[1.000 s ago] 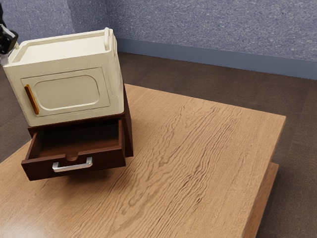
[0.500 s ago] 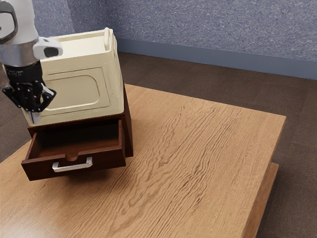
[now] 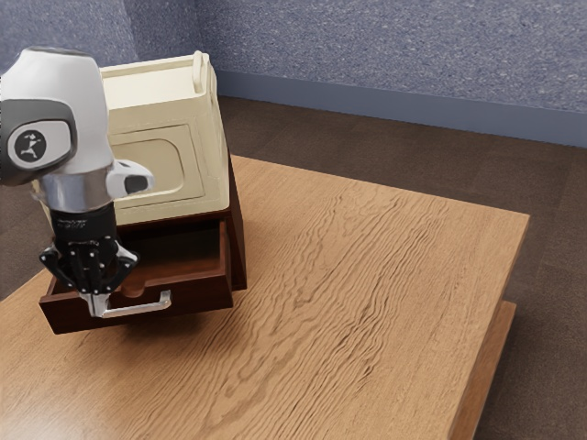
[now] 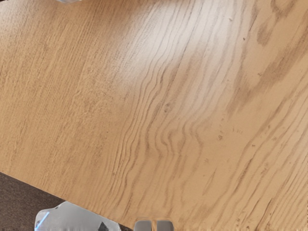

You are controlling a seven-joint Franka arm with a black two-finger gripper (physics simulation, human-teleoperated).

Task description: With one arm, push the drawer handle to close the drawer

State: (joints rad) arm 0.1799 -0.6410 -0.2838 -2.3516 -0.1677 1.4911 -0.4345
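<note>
Well, the drawer (image 3: 202, 295) stands open, jutting from the dark wood cabinet (image 3: 239, 234), its shadowy inside partly hidden behind the gripper (image 3: 97, 308). Above it sits a cream box (image 3: 212, 156) with its front panel closed flush. The drawer's reddish-brown front carries a shiny silver handle (image 3: 147, 309), a bar bent at its end, below a scooped notch in the rim. Fingers together and pointing down, the gripper grips nothing; its tips overlap the handle's end at the exterior view's left, though I can't tell whether they touch. Grainy tabletop (image 3: 367, 284) spreads toward the exterior view's right, ending above brown floor (image 3: 550, 321).
</note>
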